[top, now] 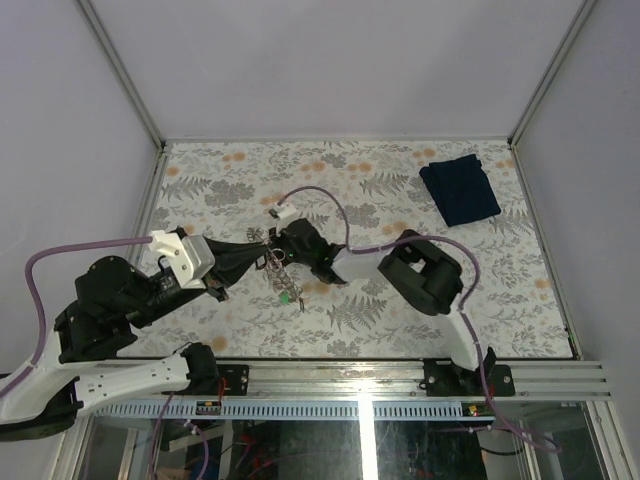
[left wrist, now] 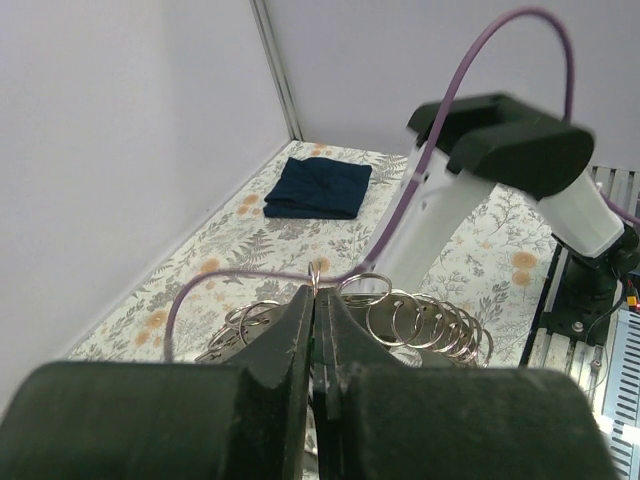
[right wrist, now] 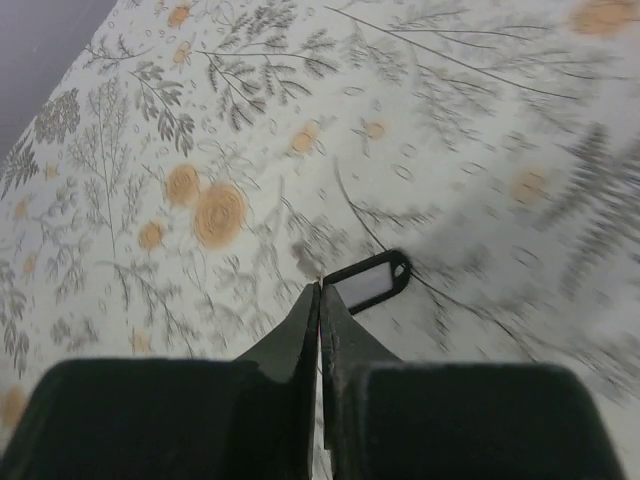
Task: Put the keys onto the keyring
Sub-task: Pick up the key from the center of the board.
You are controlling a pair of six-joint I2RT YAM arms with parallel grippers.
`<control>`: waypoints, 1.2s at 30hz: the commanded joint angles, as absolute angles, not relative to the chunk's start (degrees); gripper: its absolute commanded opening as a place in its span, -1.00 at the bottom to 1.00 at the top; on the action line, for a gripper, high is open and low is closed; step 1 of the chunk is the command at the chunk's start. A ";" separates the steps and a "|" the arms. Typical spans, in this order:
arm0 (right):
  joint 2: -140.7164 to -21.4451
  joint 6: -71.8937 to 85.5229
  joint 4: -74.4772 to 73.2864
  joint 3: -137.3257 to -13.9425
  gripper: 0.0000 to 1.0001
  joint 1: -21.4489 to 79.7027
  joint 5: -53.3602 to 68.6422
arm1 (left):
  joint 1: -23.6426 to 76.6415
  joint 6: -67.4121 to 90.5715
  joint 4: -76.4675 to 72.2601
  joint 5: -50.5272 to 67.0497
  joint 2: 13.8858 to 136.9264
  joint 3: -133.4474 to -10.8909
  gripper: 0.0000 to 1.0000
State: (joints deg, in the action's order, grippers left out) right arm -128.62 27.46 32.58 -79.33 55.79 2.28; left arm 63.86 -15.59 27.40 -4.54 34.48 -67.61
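Left gripper (left wrist: pixel 315 296) tight on keyring (left wrist: pixel 430 322), right gripper (right wrist: pixel 320 291) closed on black-rimmed tag (right wrist: pixel 368 284), blue cloth (top: pixel 459 188) apart.

Fern-printed surface with one cloth on it.
The surface (top: pixel 350 170), patterned with grey ferns and orange blossoms, carries a dark blue folded cloth (top: pixel 459 188) lying flat near its far right corner.

Black-and-white arms (top: pixel 110 295), purple cables (top: pixel 318 188)
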 commanded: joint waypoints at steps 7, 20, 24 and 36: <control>-96.69 15.80 40.80 -53.71 -1.00 45.05 9.20 | 63.64 -17.19 23.29 -4.40 36.87 -68.01 -1.00; -56.69 -12.04 37.02 -34.33 -1.00 42.77 11.02 | 63.53 -20.58 12.20 9.37 39.39 -63.82 -1.00; -46.74 -17.94 32.94 -34.24 -1.00 42.80 15.59 | 63.58 -22.08 7.31 14.87 40.48 -62.06 -1.00; -33.36 -23.55 18.20 -41.26 -1.00 42.74 31.47 | 63.59 -22.85 0.14 21.61 47.80 -61.88 -1.00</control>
State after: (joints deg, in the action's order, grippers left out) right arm -34.37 -19.92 20.34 -38.83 42.96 23.59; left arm 63.79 -21.69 9.34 18.04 47.13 -61.21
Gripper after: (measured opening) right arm 0.009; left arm 0.011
